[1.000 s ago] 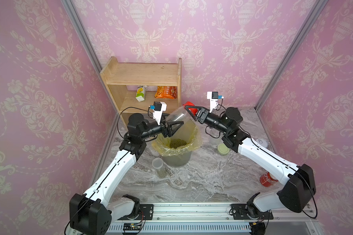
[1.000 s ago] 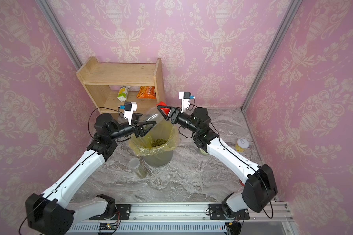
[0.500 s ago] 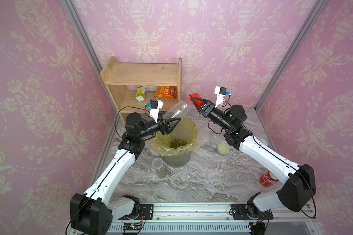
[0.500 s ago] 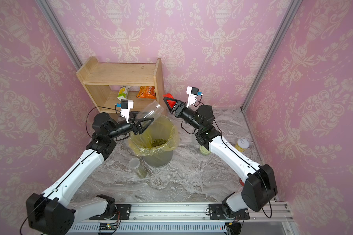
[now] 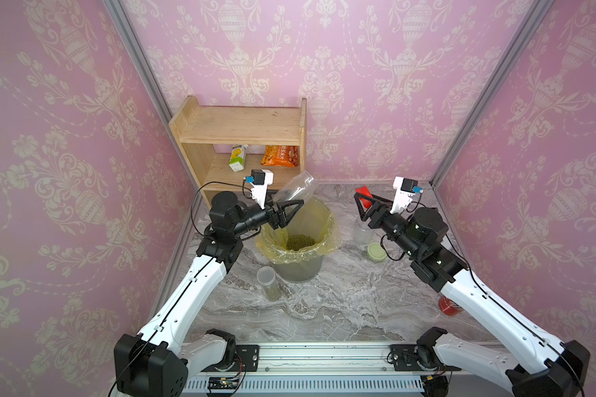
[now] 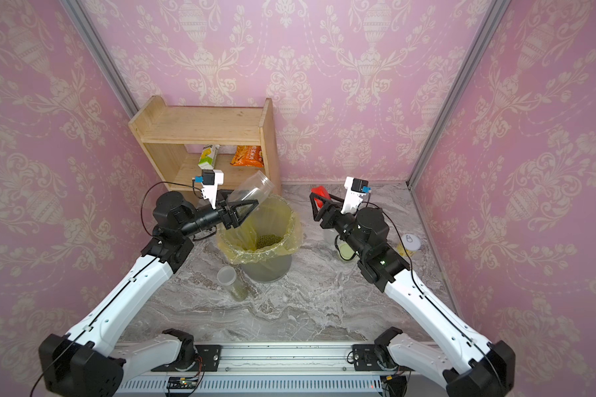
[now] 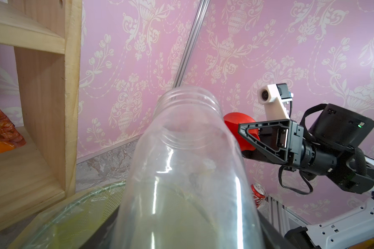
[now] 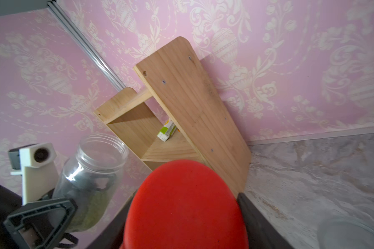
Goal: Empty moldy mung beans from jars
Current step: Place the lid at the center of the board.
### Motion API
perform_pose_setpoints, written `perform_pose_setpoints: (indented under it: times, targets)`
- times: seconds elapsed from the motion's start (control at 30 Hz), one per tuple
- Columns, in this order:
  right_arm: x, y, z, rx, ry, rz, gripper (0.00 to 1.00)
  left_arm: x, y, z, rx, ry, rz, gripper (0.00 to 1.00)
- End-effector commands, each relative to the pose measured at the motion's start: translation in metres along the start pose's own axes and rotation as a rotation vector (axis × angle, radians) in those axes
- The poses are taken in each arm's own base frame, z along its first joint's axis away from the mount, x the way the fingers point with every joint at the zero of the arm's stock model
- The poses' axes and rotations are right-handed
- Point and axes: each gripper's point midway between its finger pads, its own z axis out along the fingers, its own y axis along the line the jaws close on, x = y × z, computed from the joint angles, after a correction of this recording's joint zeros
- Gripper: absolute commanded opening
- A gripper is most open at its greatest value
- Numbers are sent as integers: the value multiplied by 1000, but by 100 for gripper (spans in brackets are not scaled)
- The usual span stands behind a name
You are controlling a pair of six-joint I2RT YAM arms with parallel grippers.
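Left gripper (image 5: 295,206) was clamped on the open jar (image 5: 295,190), mouth tilted up over the 12 o'clock rim of the bin (image 5: 301,271) so its mung beans (image 8: 89,212) could tip in, while my right gripper (image 5: 363,197) pinched the red lid (image 5: 362,191) clear at 2 o'clock.

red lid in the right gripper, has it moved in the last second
Yes. The red lid has swung to the robot's right, away from the wooden shelf and the yellow-bagged bin.

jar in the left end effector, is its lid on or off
Off. The jar shows a bare, open threaded mouth, and a red lid is held apart from it in the right end effector.
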Motion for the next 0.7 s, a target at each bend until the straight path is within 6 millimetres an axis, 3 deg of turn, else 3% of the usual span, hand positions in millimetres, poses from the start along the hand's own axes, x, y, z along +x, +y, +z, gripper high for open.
perform_pose_setpoints:
  times: [0.0, 0.2, 0.43, 0.67]
  targets:
    - [23, -48, -25, 200, 48, -106, 68, -10, 0, -3, -21, -21, 35, 40]
    - [71, -104, -60, 369, 115, -108, 68, -1, 5, -3, -45, 6, 33, 41]
    - [117, -176, -82, 631, 159, -87, 68, 3, 1, -2, -55, 30, 34, 40]
    - [140, -226, -88, 801, 191, 14, 69, 2, -4, -1, -42, 31, 31, 40]
